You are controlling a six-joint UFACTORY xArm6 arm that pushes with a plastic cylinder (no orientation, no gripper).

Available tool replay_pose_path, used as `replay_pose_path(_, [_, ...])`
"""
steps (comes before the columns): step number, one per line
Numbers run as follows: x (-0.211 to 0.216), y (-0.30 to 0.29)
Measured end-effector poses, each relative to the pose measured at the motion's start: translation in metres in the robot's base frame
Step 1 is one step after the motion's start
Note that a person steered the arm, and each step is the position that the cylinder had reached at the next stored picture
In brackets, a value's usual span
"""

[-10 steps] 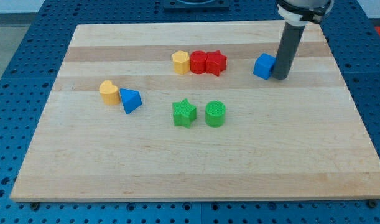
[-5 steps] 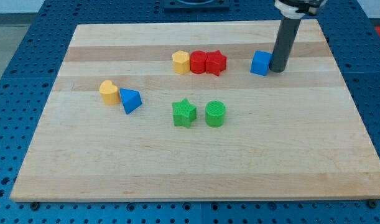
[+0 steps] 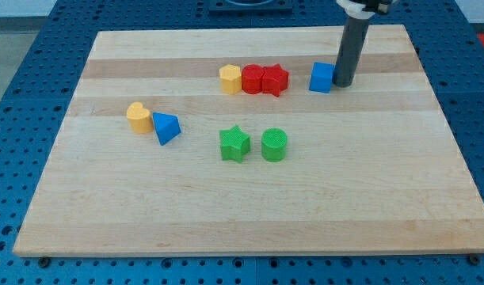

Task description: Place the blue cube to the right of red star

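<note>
Camera view: in the upper right of the frame, my tip (image 3: 343, 84), a bare dark rod with no fingers and nothing held, is pressed against the right face of the small blue plastic cube (image 3: 322, 77), itself near the red plastic star (image 3: 276, 80) on the pale wooden board (image 3: 242, 206). The cube is judged light, rigid and easily slid; its right face is best pushed. The rod's top is cut off.

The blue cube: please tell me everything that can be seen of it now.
The blue cube is a small, solid-looking block, like matte plastic, with a lighter top face and darker sides. It sits flat on the wooden board, near the view's top right. My tip stands against its right side. A small gap separates it from the red star on its left; nothing else touches it.
</note>
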State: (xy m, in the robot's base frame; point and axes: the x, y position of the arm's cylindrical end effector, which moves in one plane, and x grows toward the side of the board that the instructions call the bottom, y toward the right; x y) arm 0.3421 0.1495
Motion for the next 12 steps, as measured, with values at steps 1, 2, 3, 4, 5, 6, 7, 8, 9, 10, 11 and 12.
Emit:
replay_pose_path(1, [0.000,-0.001])
replay_pose_path(2, [0.000,-0.001])
replay_pose_path(3, [0.000,-0.002])
replay_pose_path(4, [0.000,-0.008])
replay_pose_path(5, [0.000,-0.014])
replay_pose_path(6, [0.000,-0.018])
replay_pose_path(7, [-0.001,-0.005])
replay_pose_path(8, [-0.016,0.016])
replay_pose_path(9, [-0.028,0.015])
replay_pose_path(10, [-0.029,0.002])
replay_pose_path(11, [-0.029,-0.011])
replay_pose_path(12, [-0.029,-0.019])
